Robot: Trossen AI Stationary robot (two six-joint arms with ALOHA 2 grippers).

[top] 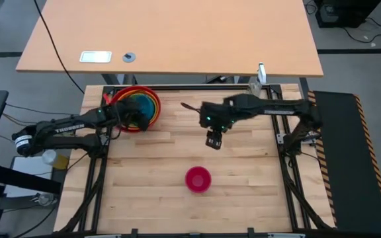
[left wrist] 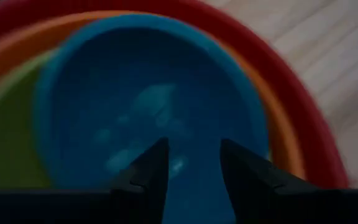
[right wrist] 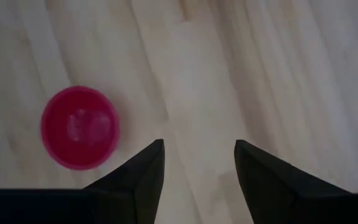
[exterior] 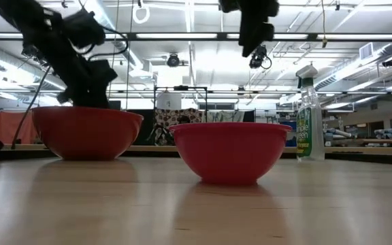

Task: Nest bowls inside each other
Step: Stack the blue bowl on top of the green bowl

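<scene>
A stack of nested bowls (top: 136, 108) rests on its base at the table's far left: red outside, then orange, green and blue (left wrist: 148, 93) innermost. My left gripper (left wrist: 194, 168) hovers open just over the blue bowl, slanting down, touching nothing. The small magenta pink bowl (top: 198, 179) stands upright alone near the table's middle front; the right wrist view also shows this bowl (right wrist: 79, 127). My right gripper (top: 213, 140) hangs open, high above the bare wood, beyond the pink bowl toward the far edge, pointing steeply down.
A spray bottle (exterior: 309, 116) stands at the table's far right corner. A light wooden desk (top: 177, 33) lies beyond the far edge. Bare wood (top: 177, 145) spreads between the stack and the pink bowl.
</scene>
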